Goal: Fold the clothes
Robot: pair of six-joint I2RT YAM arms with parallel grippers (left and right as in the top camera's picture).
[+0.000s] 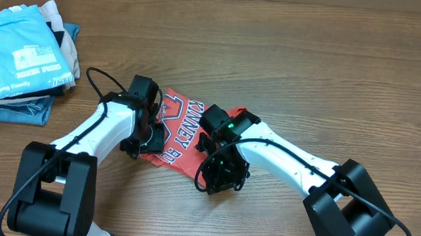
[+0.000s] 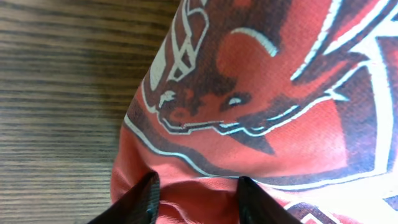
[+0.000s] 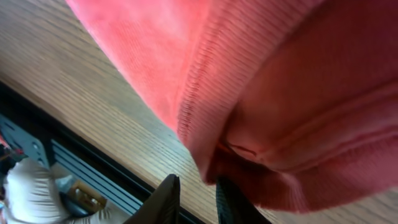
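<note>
While my left pincer (image 2: 198, 183) is part open over the red shirt (image 1: 182, 135), which is lying bunched on the bench (image 1: 316, 66) between my arms, my right pincer (image 3: 198, 186) is sitting narrow at the hem, and I cannot tell if it is gripping. I am judging the fold as under way. The next move is calling for a sure hold on both sides.

Coral-red T-shirt (image 1: 180, 142), navy-and-white lettering (image 1: 188, 120)

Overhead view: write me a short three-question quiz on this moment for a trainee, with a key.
1. True or false: the coral-red T-shirt lies with its lettering facing up.
2. In the overhead view, the stack of folded garments sits at: A upper left; B upper right; C lower right.
3. What colour is the top T-shirt on that stack?
Key: 1 true; 2 A; 3 light blue.
</note>
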